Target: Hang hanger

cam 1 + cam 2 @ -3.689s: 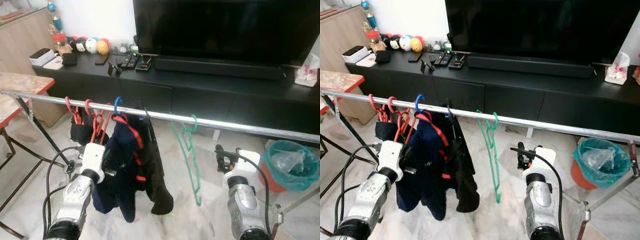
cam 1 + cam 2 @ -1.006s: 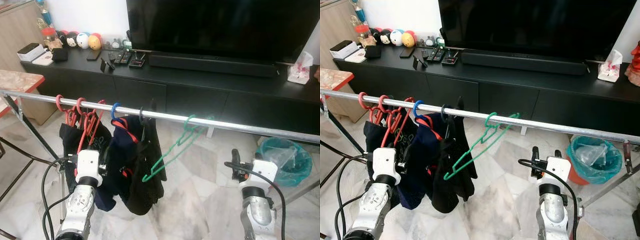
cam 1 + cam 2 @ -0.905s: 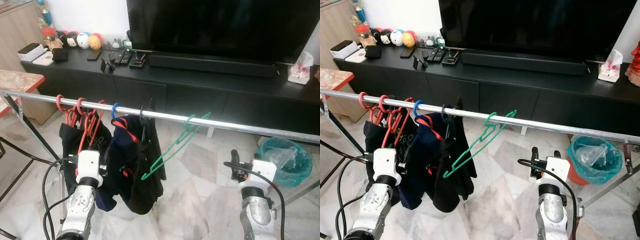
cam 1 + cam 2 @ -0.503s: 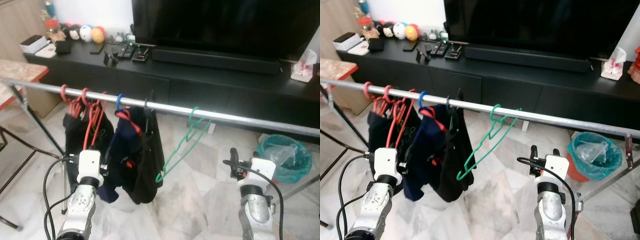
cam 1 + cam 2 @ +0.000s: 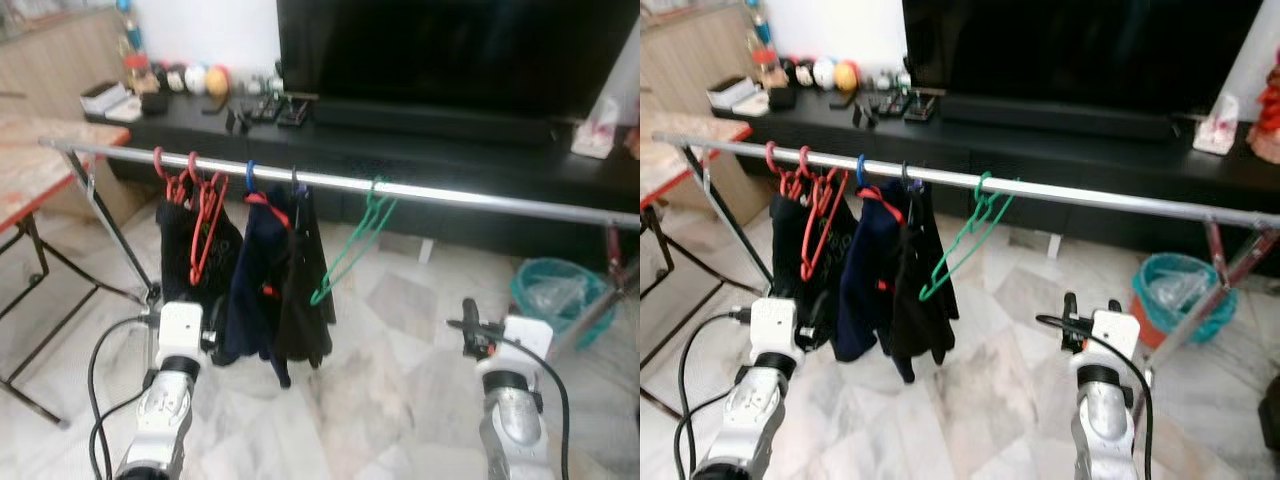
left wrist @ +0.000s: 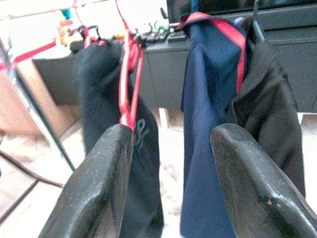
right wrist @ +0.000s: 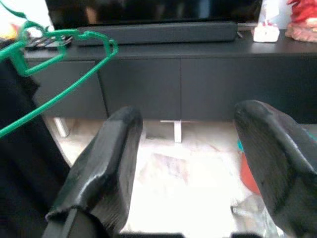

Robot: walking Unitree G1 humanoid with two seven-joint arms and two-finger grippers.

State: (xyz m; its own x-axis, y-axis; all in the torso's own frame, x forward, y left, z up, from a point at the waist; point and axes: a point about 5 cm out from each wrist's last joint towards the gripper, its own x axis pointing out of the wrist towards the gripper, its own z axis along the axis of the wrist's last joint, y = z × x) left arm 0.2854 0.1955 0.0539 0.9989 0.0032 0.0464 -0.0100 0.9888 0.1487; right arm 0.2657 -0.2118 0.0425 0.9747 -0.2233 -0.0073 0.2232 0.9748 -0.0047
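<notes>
A green hanger (image 5: 352, 248), empty, hangs by its hook on the silver rail (image 5: 480, 198) and tilts toward the clothes; it also shows in the right wrist view as the green hanger (image 7: 59, 74). Left of it hang a black garment (image 5: 305, 290), a navy garment (image 5: 255, 270) and dark clothes on red hangers (image 5: 195, 235). My left gripper (image 6: 171, 183) is open and empty, low in front of the dark clothes. My right gripper (image 7: 198, 168) is open and empty, below the rail and to the right of the green hanger.
A black TV stand (image 5: 430, 150) with a large TV runs behind the rail. A teal bin (image 5: 550, 290) stands at the right by the rail's support (image 5: 1200, 310). A red-edged table (image 5: 30, 170) is at the left. Marble floor lies between my arms.
The whole view has shifted back, so the rail looks farther off. The green hanger, swung out at a steep slant a second ago, still slants toward the clothes. Both grippers stay low and empty.
</notes>
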